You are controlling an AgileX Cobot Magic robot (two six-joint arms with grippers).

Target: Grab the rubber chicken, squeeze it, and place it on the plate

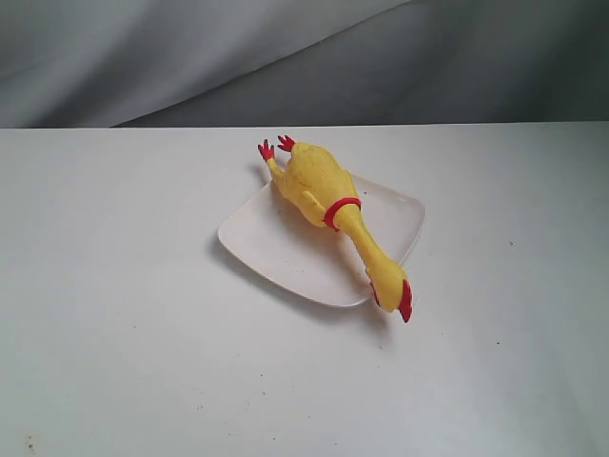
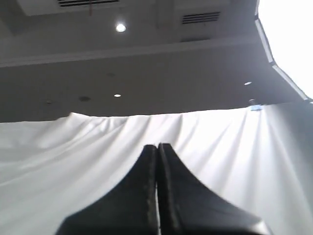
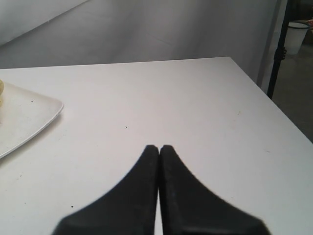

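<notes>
The yellow rubber chicken (image 1: 328, 200) lies diagonally across the white square plate (image 1: 271, 243). Its red feet stick out past the far rim and its red-combed head hangs over the near right rim. Neither arm shows in the exterior view. My left gripper (image 2: 157, 147) is shut with nothing in it and faces a white cloth backdrop and the ceiling. My right gripper (image 3: 159, 148) is shut and empty too, low over the bare table, with a corner of the plate (image 3: 29, 115) off to one side of it and a sliver of the yellow chicken (image 3: 1, 88) at that frame's edge.
A white table (image 1: 114, 314) carries the plate at its middle. Grey cloth (image 1: 285, 57) hangs behind the far edge. The right wrist view shows the table's corner (image 3: 230, 59), a black stand (image 3: 279, 49) and a white bin (image 3: 297, 36) beyond it.
</notes>
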